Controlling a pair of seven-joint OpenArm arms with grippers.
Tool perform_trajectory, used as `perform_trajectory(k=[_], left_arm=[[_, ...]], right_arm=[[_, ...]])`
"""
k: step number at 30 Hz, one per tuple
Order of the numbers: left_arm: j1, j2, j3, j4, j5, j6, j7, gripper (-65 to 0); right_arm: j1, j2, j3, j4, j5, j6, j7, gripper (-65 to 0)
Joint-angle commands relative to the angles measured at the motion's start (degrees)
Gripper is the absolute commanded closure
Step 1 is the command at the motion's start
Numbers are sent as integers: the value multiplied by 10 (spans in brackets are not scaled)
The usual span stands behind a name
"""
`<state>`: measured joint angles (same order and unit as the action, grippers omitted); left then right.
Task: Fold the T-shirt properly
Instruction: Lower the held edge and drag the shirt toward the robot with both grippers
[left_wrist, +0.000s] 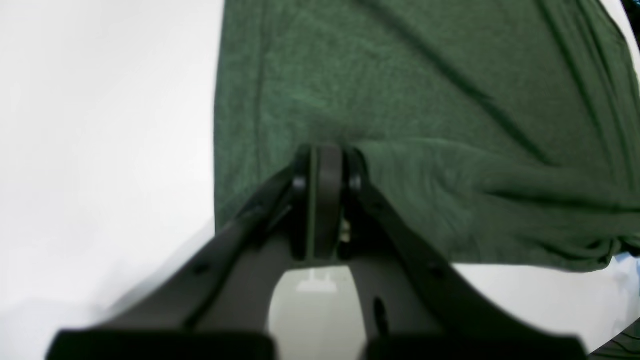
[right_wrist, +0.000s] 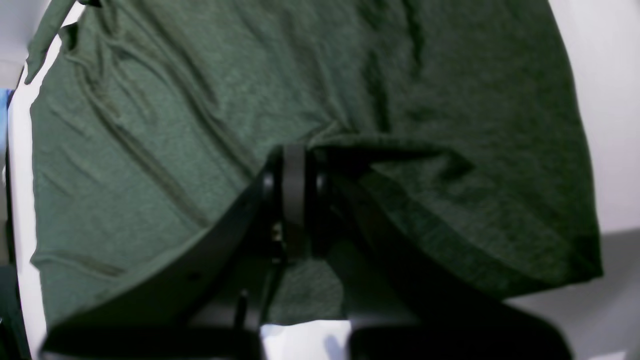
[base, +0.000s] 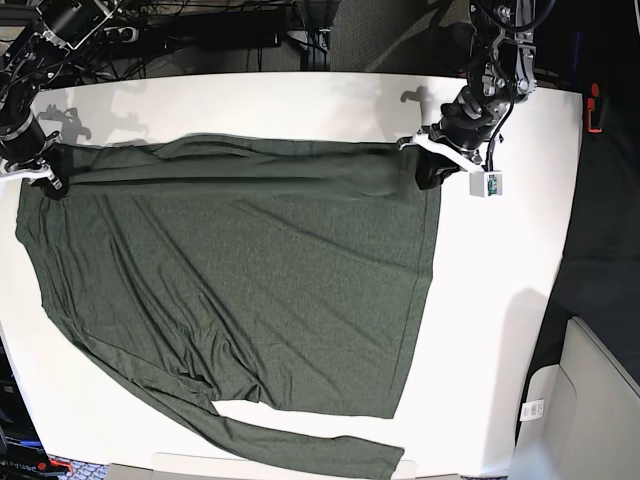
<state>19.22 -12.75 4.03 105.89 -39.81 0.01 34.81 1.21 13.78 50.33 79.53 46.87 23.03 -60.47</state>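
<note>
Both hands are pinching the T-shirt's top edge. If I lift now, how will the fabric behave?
The T-shirt probably droops limply: its knit already wrinkles around the left hand and right hand. Likely light, but the loose sleeve may trail and drag across the table.

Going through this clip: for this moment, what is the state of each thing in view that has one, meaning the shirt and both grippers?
T-shirt: spread on the white table, far edge folded over in a band, one sleeve lying along the near edge.
Left gripper: jaws shut on the T-shirt at a far corner.
Right gripper: jaws shut on the T-shirt at the other far corner.
</note>
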Motion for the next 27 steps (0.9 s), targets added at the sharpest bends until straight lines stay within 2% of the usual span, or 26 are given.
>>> perform_trajectory(k=[1,3,7,15,17,20,23,27], left_arm=[[-5,-3,-2,11,-5,-6,-12,-5],[-5,-3,-2,11,-5,-6,-12,-11],[-2,-3,-4,13,-5,-6,-12,-64],[53,-4,-26,38,-5,-6,-12,-71],[61,-4,-26,38,-5,-6,-12,-87],[72,-4,-20,40,-7,-6,-10,-151],[75,-4,-21,40,-7,-6,24,-221],[75,1,-24,40,-7,-6,47,-240]], right_arm=[[4,8,3,9,7,4,10,-7],[0,7,3,12,-1,4,10,-7],[-9,7,3,13,-1,4,6,-16],[-64,7,3,87,1,5,6,-86],[-79,7,3,101,1,5,6,-121],[-98,8,4,111,13,4,6,-209],[-113,9,6,111,33,4,6,-289],[-118,8,6,111,35,4,6,-292]])
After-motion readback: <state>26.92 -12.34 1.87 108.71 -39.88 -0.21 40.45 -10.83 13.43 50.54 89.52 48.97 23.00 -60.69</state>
